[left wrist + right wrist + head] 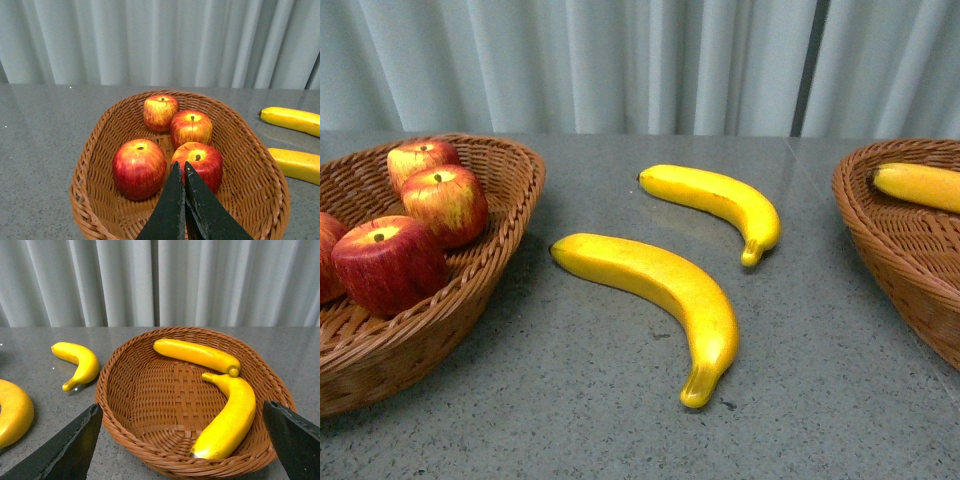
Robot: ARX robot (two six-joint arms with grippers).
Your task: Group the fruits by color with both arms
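Note:
Several red apples lie in the left wicker basket (515,215); one is at the front (388,263). Two yellow bananas lie on the grey table between the baskets, a near one (660,290) and a far one (720,198). The right basket (900,250) holds two bananas (197,354) (230,415). Neither arm shows in the front view. My left gripper (181,167) is shut and empty, hovering in front of the apple basket (82,167). My right gripper (180,406) is open wide and empty, hovering in front of the banana basket (107,372).
A grey-white curtain hangs behind the table. The two loose bananas also show in the left wrist view (292,120) and in the right wrist view (80,362). The grey tabletop (820,400) runs between the two baskets.

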